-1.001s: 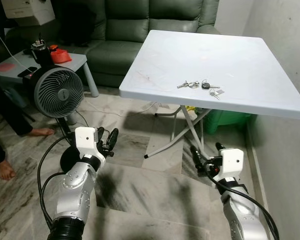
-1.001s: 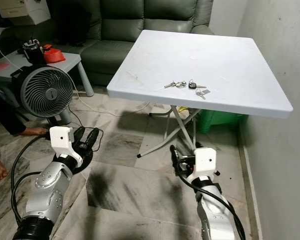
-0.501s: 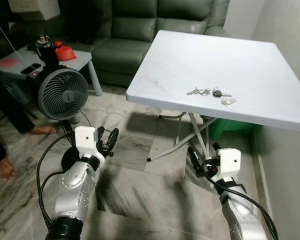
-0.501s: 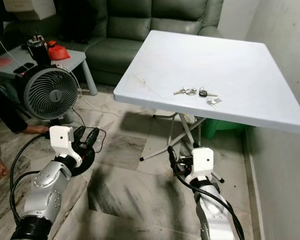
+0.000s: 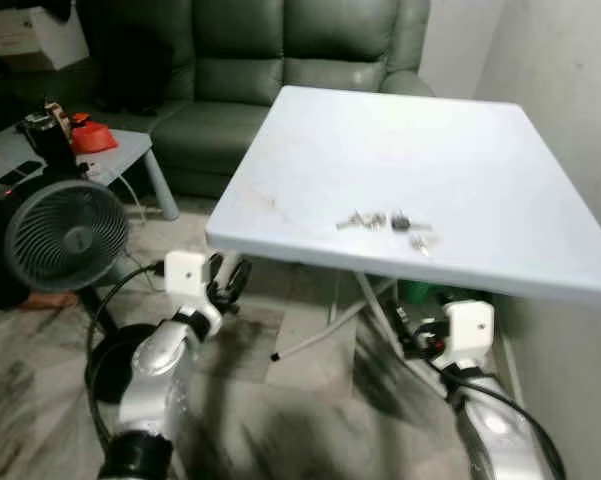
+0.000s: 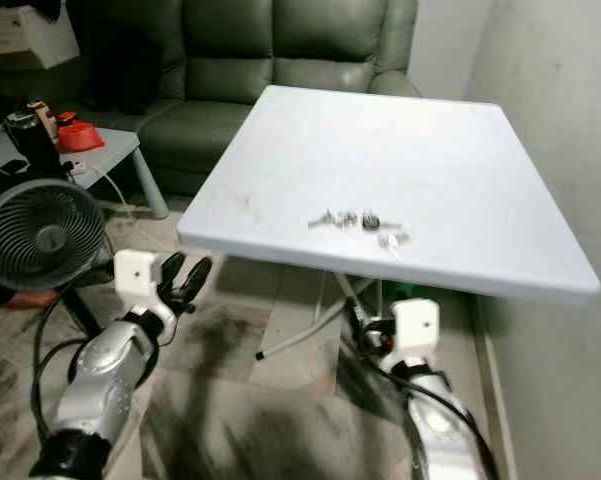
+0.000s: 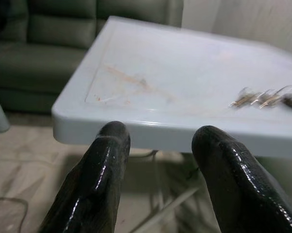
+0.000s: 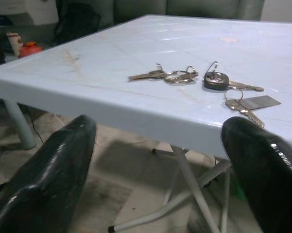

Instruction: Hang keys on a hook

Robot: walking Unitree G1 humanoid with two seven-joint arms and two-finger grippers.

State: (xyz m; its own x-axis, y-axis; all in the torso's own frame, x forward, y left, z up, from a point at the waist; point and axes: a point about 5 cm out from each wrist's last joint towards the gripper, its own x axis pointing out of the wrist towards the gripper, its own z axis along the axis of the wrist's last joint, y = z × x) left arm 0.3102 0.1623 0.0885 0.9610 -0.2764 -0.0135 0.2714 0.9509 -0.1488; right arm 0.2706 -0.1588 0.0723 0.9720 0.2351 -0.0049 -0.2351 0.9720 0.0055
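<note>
White plastic, smooth and faintly scuffed with a brownish streak, makes up the square folding table (image 5: pixel 310 130) in front of me, and the keys (image 8: pixel 204 82) lie on it near its front edge, toward my right side. From my right wrist I can make them out well: 1 brass key on a ring, a round black fob with a silver key, and another small key with a flat metal tag, all close together and lying flat. From my head they are soft and blurred, little more than a few dark and shiny specks.

My left gripper (image 7: pixel 158 174) is held just below and in front of the table's near edge, its 2 glossy black fingers (image 7: pixel 102 179) spread apart and grasping nothing. My right gripper (image 8: pixel 155 170) sits lower than the tabletop, facing the same edge, its 2 fingers wide apart and empty too; their bases run out of the picture.

The table's metal legs (image 5: pixel 325 325) are partly hidden under the top. The marble-patterned floor (image 6: pixel 230 420) is smeared by motion. To my left stand a round black fan (image 5: pixel 65 235), a grey side table (image 5: pixel 115 165) with a red object (image 5: pixel 92 137) I cannot identify, and a dark green leather sofa (image 5: pixel 250 70) behind.
</note>
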